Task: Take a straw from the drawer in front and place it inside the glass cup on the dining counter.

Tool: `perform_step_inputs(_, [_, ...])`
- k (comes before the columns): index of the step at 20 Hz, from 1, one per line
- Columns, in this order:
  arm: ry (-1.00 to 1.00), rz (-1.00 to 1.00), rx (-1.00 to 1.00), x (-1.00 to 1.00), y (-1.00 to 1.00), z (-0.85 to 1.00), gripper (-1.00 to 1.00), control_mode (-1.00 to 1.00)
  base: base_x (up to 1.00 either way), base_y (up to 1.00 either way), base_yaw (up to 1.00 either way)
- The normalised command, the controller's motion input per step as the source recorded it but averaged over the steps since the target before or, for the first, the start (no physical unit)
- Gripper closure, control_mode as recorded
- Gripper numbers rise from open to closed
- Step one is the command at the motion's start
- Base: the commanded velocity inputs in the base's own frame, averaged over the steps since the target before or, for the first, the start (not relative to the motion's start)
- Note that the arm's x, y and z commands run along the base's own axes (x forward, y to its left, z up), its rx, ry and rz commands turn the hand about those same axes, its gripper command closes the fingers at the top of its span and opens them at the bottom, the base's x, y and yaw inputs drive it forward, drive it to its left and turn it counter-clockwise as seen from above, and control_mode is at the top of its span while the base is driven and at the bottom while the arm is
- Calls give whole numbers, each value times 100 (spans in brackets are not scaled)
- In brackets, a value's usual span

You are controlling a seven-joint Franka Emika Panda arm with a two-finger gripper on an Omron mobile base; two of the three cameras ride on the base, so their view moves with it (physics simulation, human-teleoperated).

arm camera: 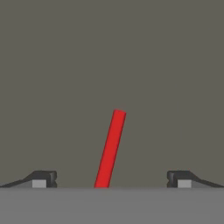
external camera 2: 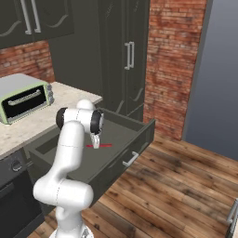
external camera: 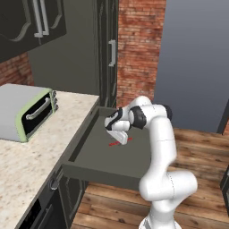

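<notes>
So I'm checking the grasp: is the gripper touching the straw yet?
Apart. In the hand view the gripper is open, and the straw lies between the fingertips with bare drawer floor on each side.

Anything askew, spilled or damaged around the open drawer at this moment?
Nothing stands out. The wide dark grey-green drawer is pulled open, and the thin red straw lies flat on its floor, whole. The two-finger gripper hangs over it, jaws spread to either side. The pale green toaster oven sits squarely on the speckled counter.
</notes>
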Motion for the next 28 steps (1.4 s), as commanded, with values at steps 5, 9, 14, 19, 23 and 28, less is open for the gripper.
perform_step_inputs(5, [1, 0, 0, 0, 6, -15, -100, -100, 0, 0, 0])
perform_step_inputs(9, [0, 0, 0, 1, 6, -10, -100, -100, 0, 0, 0])
perform_step_inputs(14, [2, 0, 0, 5, 3, -10, -100, -100, 0, 0, 0])
perform_step_inputs(19, [4, 0, 0, 4, 0, -13, -100, -100, 0, 0, 0])
perform_step_inputs(23, [5, 0, -4, 0, 0, -24, -100, -100, 0, 0, 0])
perform_step_inputs(28, [5, -3, -8, -2, 0, -37, 100, -100, 0, 0, 0])
